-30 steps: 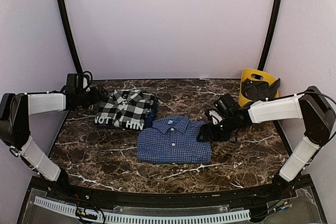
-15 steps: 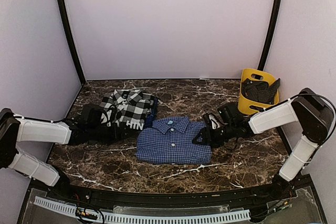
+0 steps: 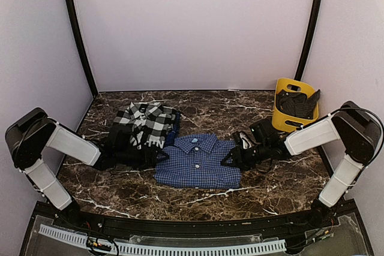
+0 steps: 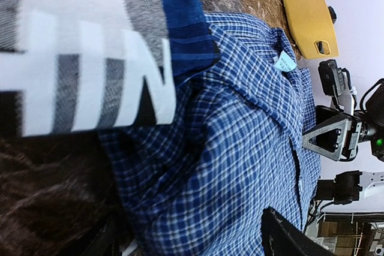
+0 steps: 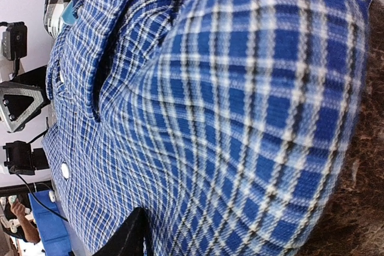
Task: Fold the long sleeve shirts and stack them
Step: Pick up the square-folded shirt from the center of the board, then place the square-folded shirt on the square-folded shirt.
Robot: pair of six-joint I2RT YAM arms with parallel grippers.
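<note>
The left arm has dropped lower and closed in on the folded blue fine-checked button-up shirt [image 3: 198, 161], which lies flat mid-way across the brown marble tabletop [image 3: 270, 190]. The left gripper [image 3: 156, 156] sits at the shirt's left edge, its fingers [image 4: 288, 235] spread with the fabric's edge between them, not clamped. The right gripper [image 3: 227, 160] is at the shirt's right edge, where cloth bunches against it; whether it grips cannot be told. The black-and-white plaid shirt with white lettering [image 3: 144, 125] lies just behind the blue shirt's left corner, crowding the left gripper. A yellow plastic bin [image 3: 279, 115] stands well behind the blue shirt's right side.
</note>
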